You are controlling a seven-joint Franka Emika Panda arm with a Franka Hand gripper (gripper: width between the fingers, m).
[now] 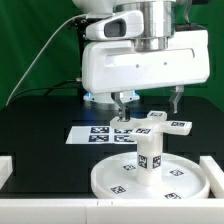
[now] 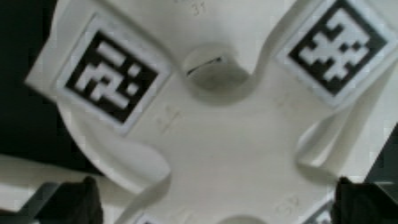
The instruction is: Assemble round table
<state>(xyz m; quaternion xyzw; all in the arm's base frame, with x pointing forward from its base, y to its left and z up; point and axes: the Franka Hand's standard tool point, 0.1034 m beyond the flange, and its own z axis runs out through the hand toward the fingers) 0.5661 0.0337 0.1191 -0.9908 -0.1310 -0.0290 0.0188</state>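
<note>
The large rimmed round disc [image 1: 110, 180] lies at the front of the black table. The short cylindrical post [image 1: 148, 153] stands upright on its middle. The cross-shaped foot piece [image 1: 152, 124] lies flat on top of the post. It fills the wrist view [image 2: 214, 130], showing two tagged arms and a rounded notch between them. My gripper [image 1: 148, 100] hangs just above the foot piece. It is open, with a dark finger on either side of the piece [image 2: 217, 205]. Nothing is held.
The marker board [image 1: 92, 133] lies flat at the foot piece's side, toward the exterior view's left. White raised blocks stand at the table's front left [image 1: 6, 172] and front right [image 1: 212, 166]. Cables hang behind the arm.
</note>
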